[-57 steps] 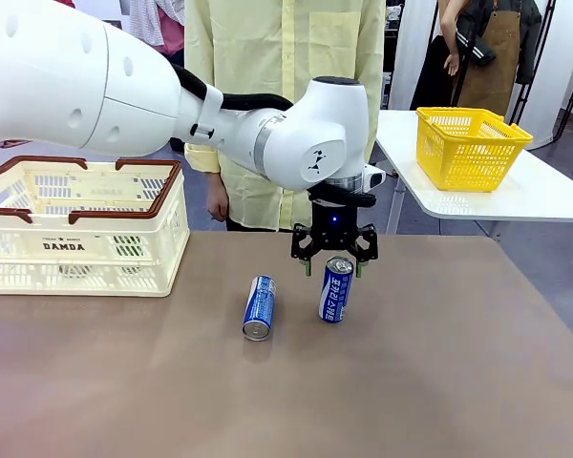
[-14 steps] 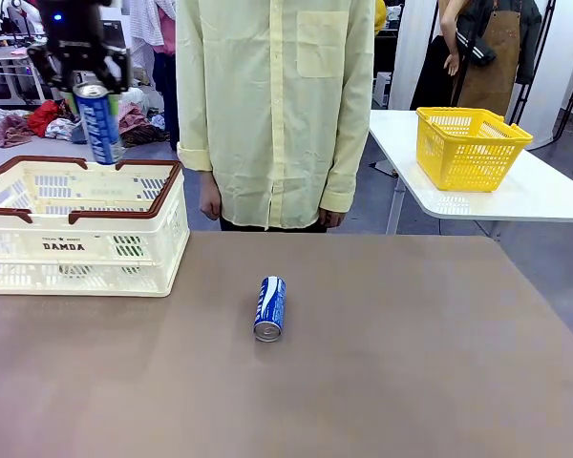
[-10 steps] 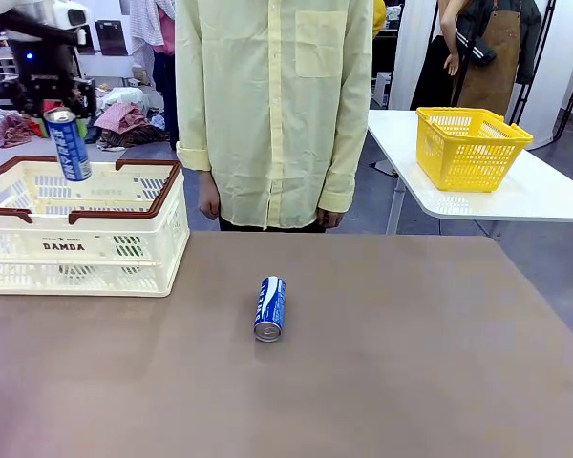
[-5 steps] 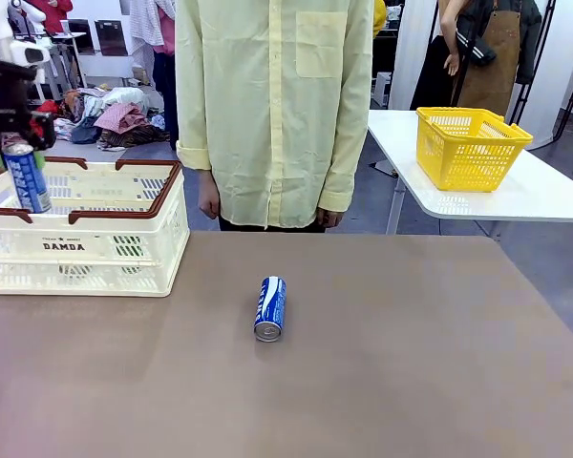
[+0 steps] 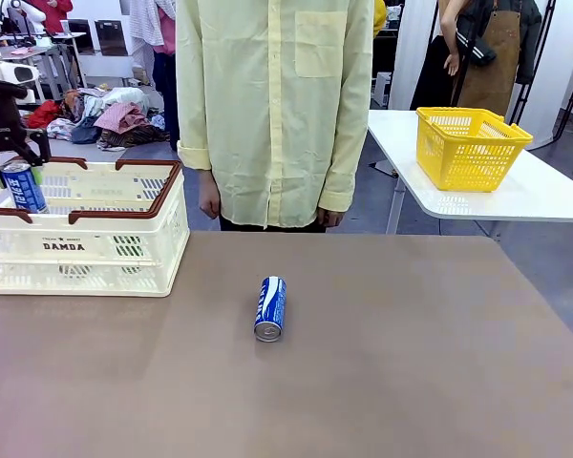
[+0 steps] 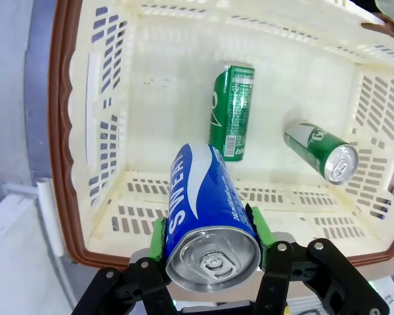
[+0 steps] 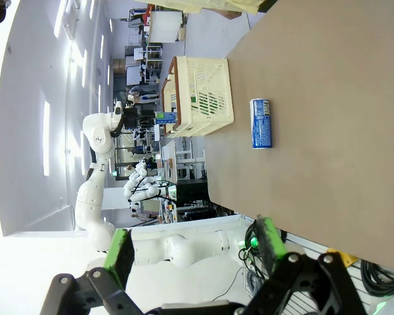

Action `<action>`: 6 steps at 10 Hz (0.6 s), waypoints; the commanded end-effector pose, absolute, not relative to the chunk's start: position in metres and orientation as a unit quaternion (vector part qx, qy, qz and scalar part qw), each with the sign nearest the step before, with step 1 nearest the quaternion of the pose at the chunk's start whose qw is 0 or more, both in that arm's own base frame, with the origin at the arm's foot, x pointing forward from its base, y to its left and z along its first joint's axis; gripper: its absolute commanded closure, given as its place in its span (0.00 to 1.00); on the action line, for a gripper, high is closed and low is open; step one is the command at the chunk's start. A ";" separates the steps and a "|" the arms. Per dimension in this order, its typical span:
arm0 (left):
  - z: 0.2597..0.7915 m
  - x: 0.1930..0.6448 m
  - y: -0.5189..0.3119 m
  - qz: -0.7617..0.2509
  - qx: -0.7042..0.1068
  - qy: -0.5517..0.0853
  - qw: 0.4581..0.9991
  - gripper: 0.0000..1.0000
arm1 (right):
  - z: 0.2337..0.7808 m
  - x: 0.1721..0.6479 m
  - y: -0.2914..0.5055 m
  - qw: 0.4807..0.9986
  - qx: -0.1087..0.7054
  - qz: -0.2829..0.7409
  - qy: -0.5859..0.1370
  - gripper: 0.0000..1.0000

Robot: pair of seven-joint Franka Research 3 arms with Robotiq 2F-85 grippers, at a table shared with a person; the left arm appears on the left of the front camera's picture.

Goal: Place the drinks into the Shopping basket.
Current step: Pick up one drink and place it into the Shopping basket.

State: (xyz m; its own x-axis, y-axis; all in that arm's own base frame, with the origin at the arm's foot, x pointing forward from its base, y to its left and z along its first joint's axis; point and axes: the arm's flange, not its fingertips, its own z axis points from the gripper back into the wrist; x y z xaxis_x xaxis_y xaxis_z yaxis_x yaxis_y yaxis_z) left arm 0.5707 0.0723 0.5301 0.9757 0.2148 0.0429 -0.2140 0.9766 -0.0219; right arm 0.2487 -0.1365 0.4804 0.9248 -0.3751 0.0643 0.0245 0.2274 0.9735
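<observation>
Since half a second ago the left gripper (image 5: 14,160) has sunk a little with its blue drink can (image 5: 24,187), so that the can's lower half now sits below the dark brown rim of the cream-white DAMDA Shopping basket (image 5: 124,250) at its far left end, while the rest of the table looks unchanged. From the left wrist view the left gripper (image 6: 212,237) has its jaws partly closed, the green pads (image 6: 159,236) pressed on either side of the blue can (image 6: 207,216) just under its silver top, and the can hangs tilted over the basket's open floor. Two green cans already lie on their sides in the basket: one green can (image 6: 231,111) near the middle of the floor, the other green can (image 6: 322,151) close to a side wall (image 6: 105,131). I judge the task a good way along: two drinks are in, a third is held inside the rim but not yet let go, and one more blue can (image 5: 269,307) lies on its side on the brown table (image 5: 439,363), well apart from the basket and in front of the person in the yellow shirt (image 5: 277,105). The right gripper (image 7: 194,254) stands with its jaws wide apart and nothing between them, far from that lying can (image 7: 261,123).
</observation>
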 end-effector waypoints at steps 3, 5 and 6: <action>0.524 0.584 0.070 0.104 0.009 -0.046 0.993 1.00 | 0.485 0.250 -0.135 0.763 0.615 -0.134 -0.145 0.00; 0.504 0.593 0.066 0.044 0.010 -0.067 0.997 1.00 | 0.485 0.250 -0.135 0.763 0.615 -0.134 -0.145 0.00; 0.491 0.595 0.069 0.044 0.004 -0.066 0.997 1.00 | 0.485 0.250 -0.135 0.763 0.615 -0.134 -0.145 0.00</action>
State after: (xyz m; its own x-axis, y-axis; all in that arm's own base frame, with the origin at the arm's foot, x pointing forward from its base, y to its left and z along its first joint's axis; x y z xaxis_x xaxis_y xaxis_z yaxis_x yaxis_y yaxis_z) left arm 0.5982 0.0636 0.4983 0.9862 0.1264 0.1072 -0.1276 0.9918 0.0045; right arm 0.2487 -0.1364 0.4804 0.9248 -0.3750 0.0646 0.0243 0.2276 0.9735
